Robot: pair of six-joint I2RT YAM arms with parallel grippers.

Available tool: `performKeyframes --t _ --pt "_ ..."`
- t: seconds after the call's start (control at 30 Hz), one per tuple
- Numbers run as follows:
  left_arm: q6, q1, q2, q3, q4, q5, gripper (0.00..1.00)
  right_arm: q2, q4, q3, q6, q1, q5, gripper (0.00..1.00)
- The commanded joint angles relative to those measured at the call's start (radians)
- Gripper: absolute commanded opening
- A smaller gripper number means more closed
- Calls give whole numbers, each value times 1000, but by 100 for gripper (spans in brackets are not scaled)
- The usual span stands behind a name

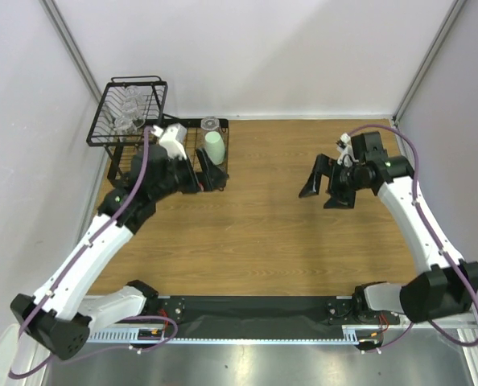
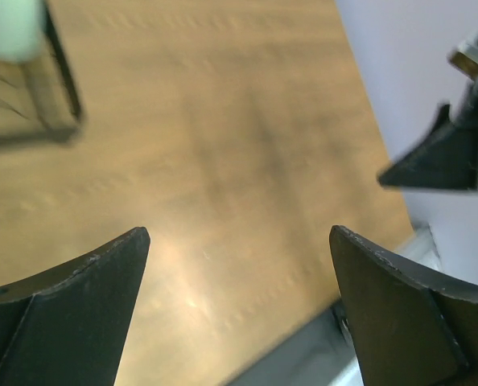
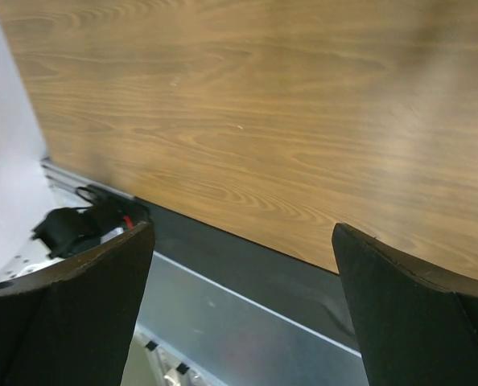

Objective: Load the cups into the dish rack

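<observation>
The black wire dish rack (image 1: 114, 138) stands at the far left of the table. Its raised basket (image 1: 104, 112) holds clear glass cups (image 1: 129, 110). The mint-green tumbler (image 1: 214, 147) lies in the low tray with a clear glass cup (image 1: 210, 124) behind it. My left gripper (image 1: 205, 174) is open and empty, just in front of the tray. In the left wrist view (image 2: 239, 241) the tumbler (image 2: 10, 28) and the rack's wire edge (image 2: 62, 84) show blurred at the top left. My right gripper (image 1: 326, 186) is open and empty over the table's right half; its wrist view (image 3: 243, 233) shows bare wood and the table's near edge.
White walls close in the back and both sides. A black strip (image 1: 255, 305) and a metal rail (image 1: 263, 342) run along the near edge, also in the right wrist view (image 3: 247, 265). The right gripper (image 2: 444, 157) shows in the left wrist view.
</observation>
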Motion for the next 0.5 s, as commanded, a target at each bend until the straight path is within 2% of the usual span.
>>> performKeyframes --t 0.0,0.2,0.4,0.47 --pt "-123 -73 -125 -96 38 25 100 -116 41 -78 -13 4 86 100" --pt "-240 -102 -325 -229 45 34 100 -252 151 -279 73 -15 36 100" --pt "-326 -101 -420 -370 117 76 100 -373 253 -480 101 -26 -7 100" --pt "-344 -101 -439 -394 145 96 100 -427 320 -525 125 -38 -93 100"
